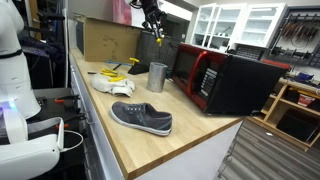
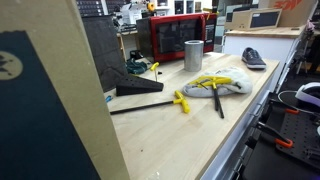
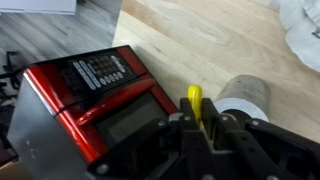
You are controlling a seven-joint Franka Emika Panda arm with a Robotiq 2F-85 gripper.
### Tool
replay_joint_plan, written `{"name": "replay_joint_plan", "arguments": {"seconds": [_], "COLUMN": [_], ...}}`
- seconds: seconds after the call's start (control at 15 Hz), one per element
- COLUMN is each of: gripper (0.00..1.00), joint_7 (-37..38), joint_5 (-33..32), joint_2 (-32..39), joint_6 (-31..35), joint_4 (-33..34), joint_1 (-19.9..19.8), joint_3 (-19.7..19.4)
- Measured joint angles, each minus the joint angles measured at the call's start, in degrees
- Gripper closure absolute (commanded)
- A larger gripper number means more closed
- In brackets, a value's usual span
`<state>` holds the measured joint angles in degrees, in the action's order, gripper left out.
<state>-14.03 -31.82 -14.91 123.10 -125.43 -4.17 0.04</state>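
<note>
My gripper (image 3: 196, 118) is shut on a slim yellow object (image 3: 194, 98) that sticks out between the fingers. In an exterior view the gripper (image 1: 153, 30) hangs high above the wooden counter, over a grey metal cup (image 1: 157, 77). In the wrist view the cup (image 3: 246, 95) lies just right of the fingers and a red-fronted microwave (image 3: 90, 90) lies to the left. The cup (image 2: 193, 55) also stands in front of the microwave (image 2: 180, 38) in an exterior view.
A grey shoe (image 1: 142, 118) lies near the counter's front edge. A white bundle with yellow-handled tools (image 1: 112, 82) lies beside the cup, and a cardboard box (image 1: 105, 40) stands behind. A yellow-handled tool (image 2: 181, 101) and a black wedge (image 2: 135, 86) lie on the counter.
</note>
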Motion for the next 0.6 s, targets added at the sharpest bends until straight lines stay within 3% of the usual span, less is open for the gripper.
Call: {"name": "replay_joint_plan", "arguments": {"seconds": [0.27, 0.6], "gripper": [0.96, 0.96], "joint_7": [5.8, 7.8], "joint_5": [-6.8, -4.7], "joint_2": [2.1, 6.7], "joint_6": [0.0, 0.3], "joint_4": [0.7, 2.1], "joint_1": [0.0, 0.7], "joint_3": [0.1, 0.1]}}
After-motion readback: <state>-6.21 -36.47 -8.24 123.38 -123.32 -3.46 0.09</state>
